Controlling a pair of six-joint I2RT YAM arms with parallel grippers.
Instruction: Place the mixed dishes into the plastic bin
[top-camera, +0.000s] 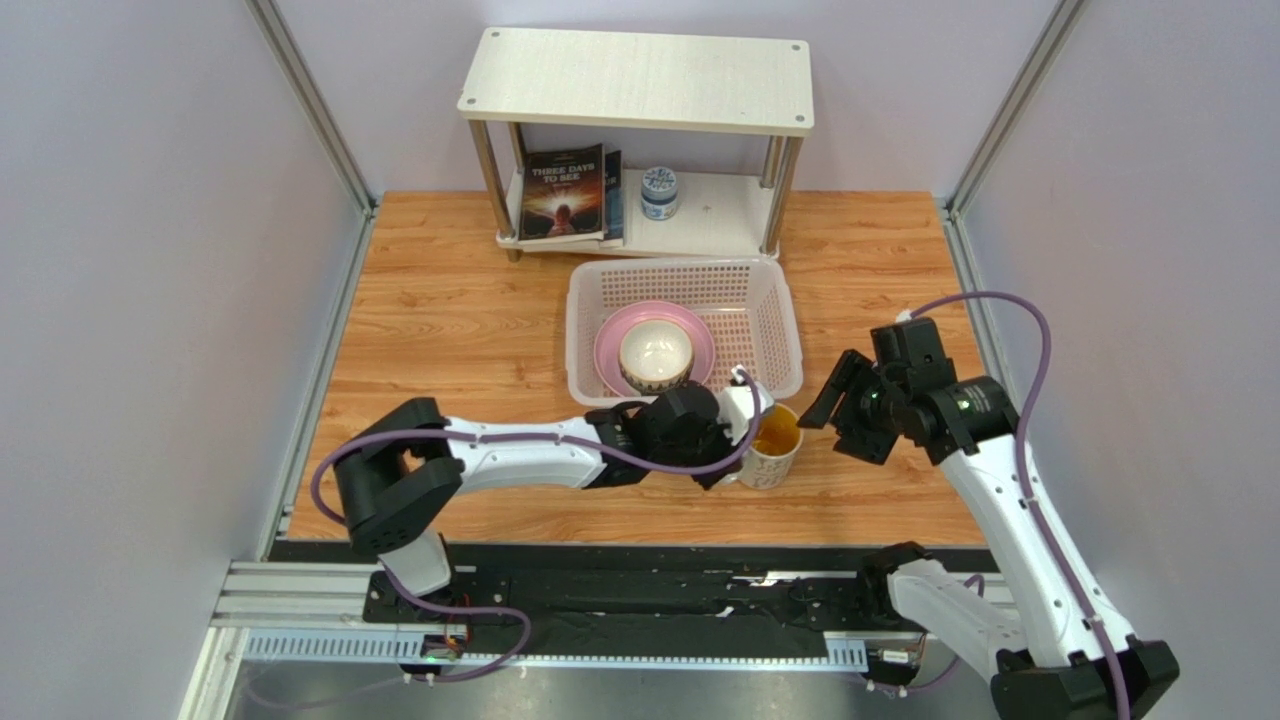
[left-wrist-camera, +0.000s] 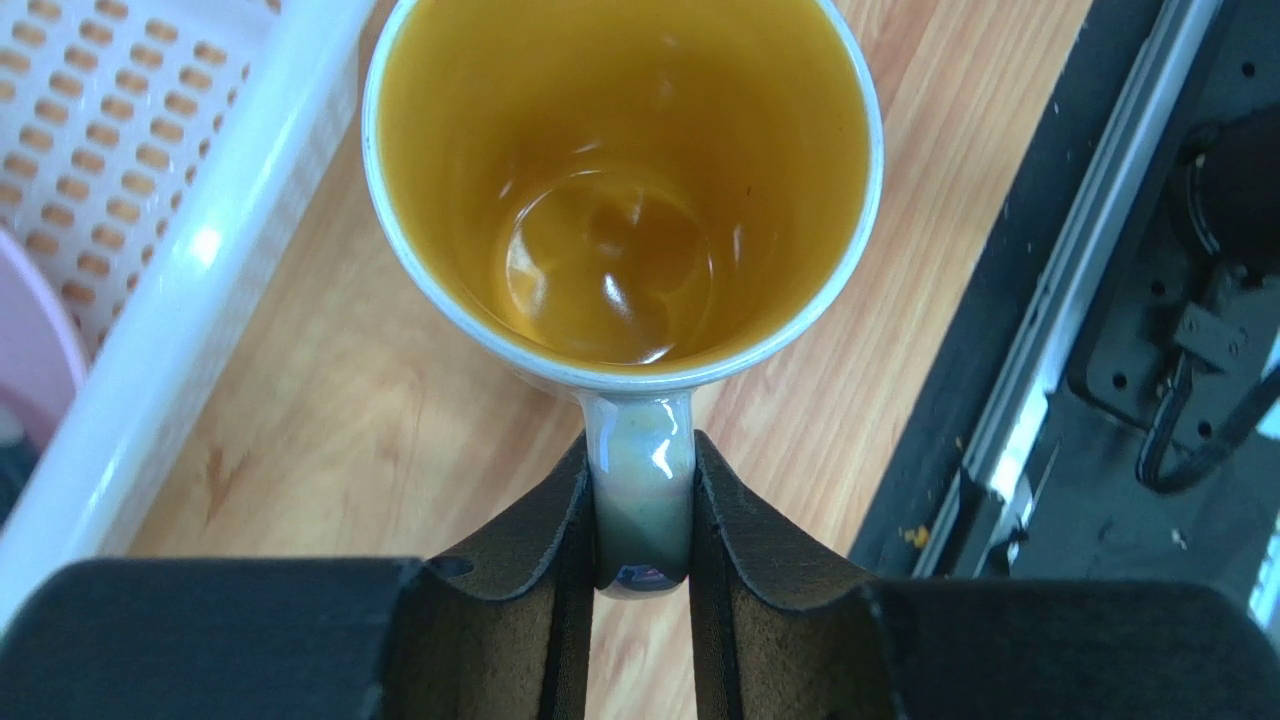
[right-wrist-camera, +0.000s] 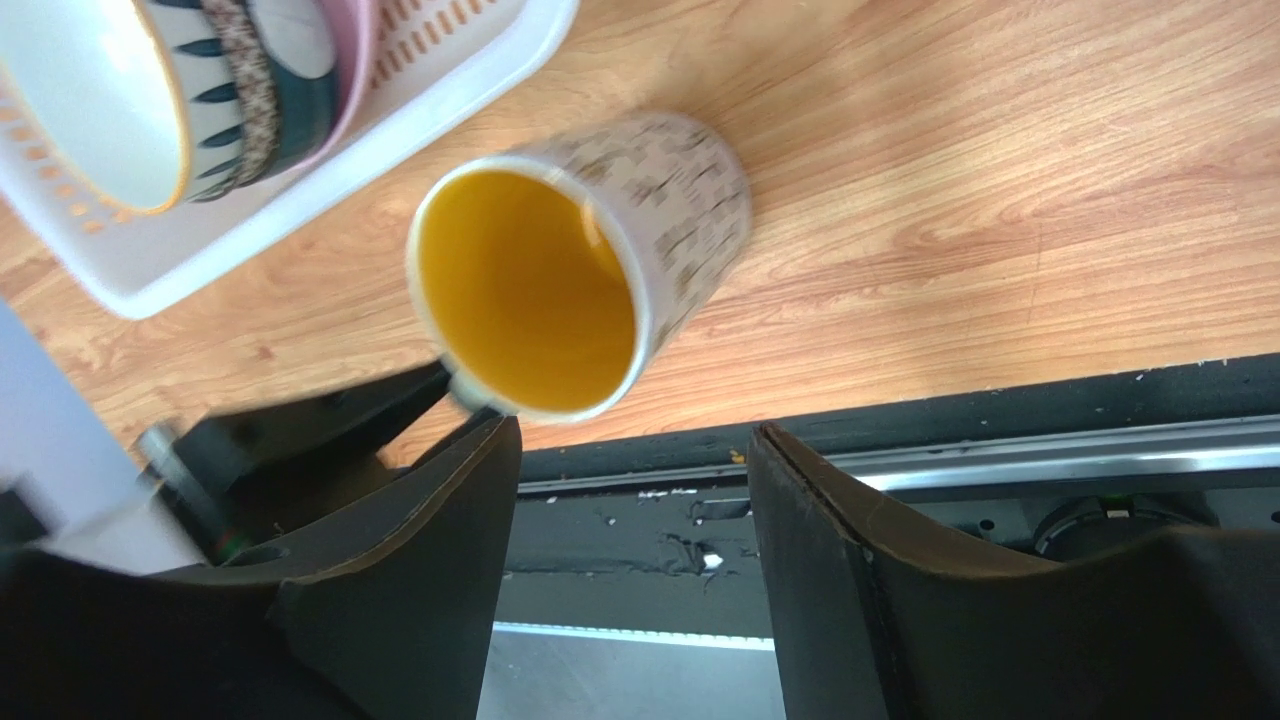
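The mug is the piece in hand; the left claw (left-wrist-camera: 642, 503) pinches its handle, and the mug (left-wrist-camera: 624, 180) is held upright, in the air above the surface (left-wrist-camera: 376, 435), just outside the plastic bin (top-camera: 583, 338); next, I judge, it needs lifting over the near wall and setting down beside the pink plate (top-camera: 613, 345) and stacked bowls (top-camera: 657, 356); the right claw (right-wrist-camera: 631, 450) gapes empty nearby; the mug is pale and speckled outside, glossy yellow inside.

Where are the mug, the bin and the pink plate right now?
mug (left-wrist-camera: 619, 195): left wrist view, on its yellow inside.
bin (top-camera: 747, 318): top view, on its bare lattice floor, right side.
pink plate (top-camera: 609, 348): top view, on its left rim.
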